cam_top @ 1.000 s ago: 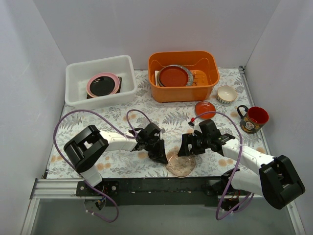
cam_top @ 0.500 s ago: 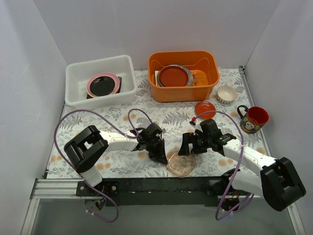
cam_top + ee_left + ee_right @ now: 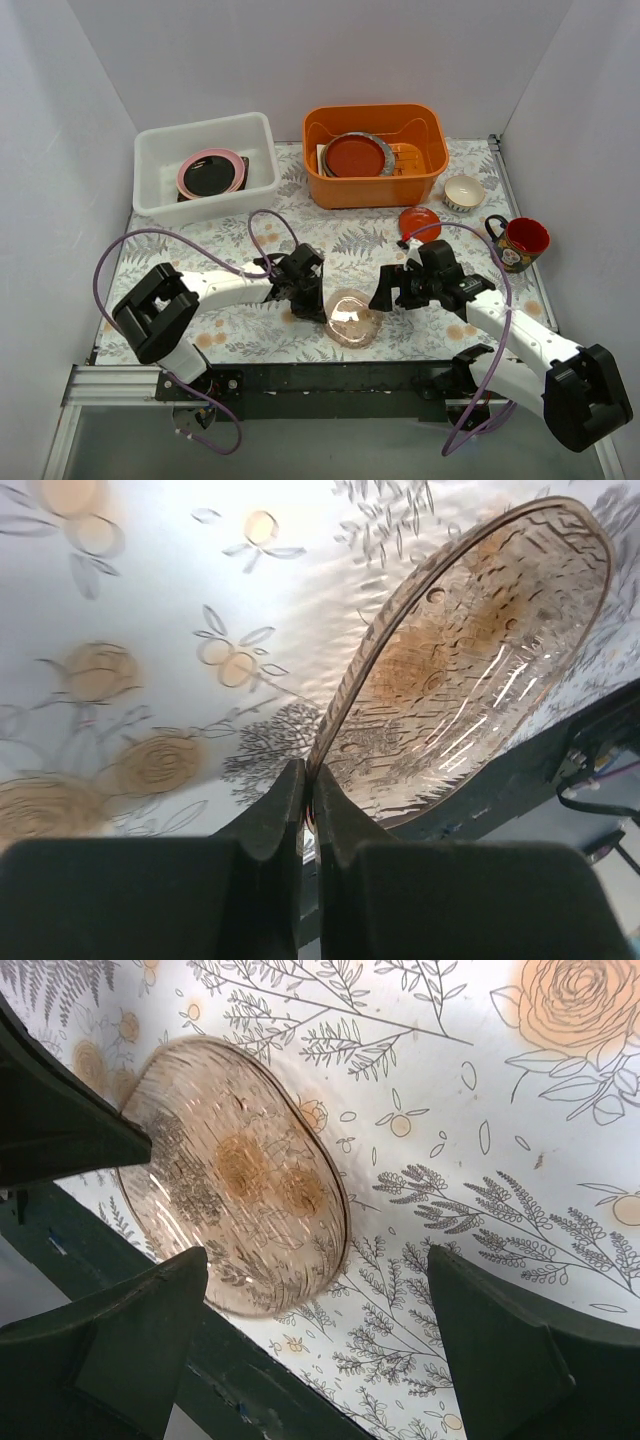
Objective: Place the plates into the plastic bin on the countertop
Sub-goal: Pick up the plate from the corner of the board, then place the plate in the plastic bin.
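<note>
**A:** What is the left claw (image 3: 308,780) doing?

**B:** It is pinching the rim of the clear pink glass plate (image 3: 470,660). The two fingers are pressing together with only the thin glass edge between them.

**A:** And where is that plate sitting?

**B:** It is hanging tilted over the bench near its front edge, between the two arms and just in front of the dark rail. The wrist view is showing the leaf and flower print through the glass. I cannot tell whether its lower edge is touching the bench.

**A:** Is the right claw (image 3: 318,1253) gripping anything?

**B:** No. Its fingers are standing wide apart with nothing between them. It is hovering just to the right of the glass plate, and its own camera is looking down at the plate and the printed surface.

**A:** What is lying in the white plastic bin (image 3: 205,125)?

**B:** The bin is standing at the far left of the bench, well apart from both claws. A pink plate (image 3: 232,162) is lying in it with a black plate (image 3: 208,176) on top, and a dark square dish is showing underneath them.

**A:** Anything else out on the bench?

**B:** A small red plate (image 3: 419,221) is lying behind the right arm. An orange tub (image 3: 375,185) of dishes is standing at the back, with a cream bowl (image 3: 464,192) and a red mug (image 3: 520,243) to its right.
</note>
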Robot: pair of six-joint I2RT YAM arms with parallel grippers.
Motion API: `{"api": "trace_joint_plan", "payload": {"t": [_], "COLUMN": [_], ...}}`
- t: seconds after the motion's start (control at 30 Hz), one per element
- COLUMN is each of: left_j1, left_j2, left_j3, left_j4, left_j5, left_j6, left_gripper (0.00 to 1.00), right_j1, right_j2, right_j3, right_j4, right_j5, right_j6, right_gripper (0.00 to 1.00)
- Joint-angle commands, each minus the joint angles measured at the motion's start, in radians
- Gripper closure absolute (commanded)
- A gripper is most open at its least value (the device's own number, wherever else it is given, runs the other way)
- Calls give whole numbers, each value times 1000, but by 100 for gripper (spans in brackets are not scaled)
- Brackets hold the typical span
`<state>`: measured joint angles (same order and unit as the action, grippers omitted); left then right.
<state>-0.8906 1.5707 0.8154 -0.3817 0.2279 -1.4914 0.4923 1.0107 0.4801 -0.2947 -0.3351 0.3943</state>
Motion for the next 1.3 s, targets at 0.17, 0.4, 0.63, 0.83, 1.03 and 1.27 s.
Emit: {"api": "trace_joint_plan", "payload": {"t": [0.17, 0.4, 0.63, 0.83, 1.03, 1.27], "left_j1": [116, 263, 374, 467, 559, 697], "left_j2": [-119, -161, -137, -84, -12, 89], "left_j3": [88, 212, 337, 450, 606, 746], "left_j4": [-109, -169, -184, -183, -209, -223], "left_j5": [-101, -75, -18, 48, 99, 197], "left_j6": [92, 169, 204, 224, 252, 269], "left_gripper": [100, 100, 100, 100, 100, 100], "right_j1": [-27, -29, -31, -31, -31, -35], "right_j2": [-49, -50, -29, -31, -34, -34], "right_j3": [46, 31, 5, -11, -18, -23], "right_j4": [-23, -9, 12, 19, 20, 17], "right_j5": [-12, -33, -53, -51, -50, -47], "right_j6": [0, 5, 6, 6, 6, 5], "right_gripper": [2, 2, 2, 2, 2, 2]}}
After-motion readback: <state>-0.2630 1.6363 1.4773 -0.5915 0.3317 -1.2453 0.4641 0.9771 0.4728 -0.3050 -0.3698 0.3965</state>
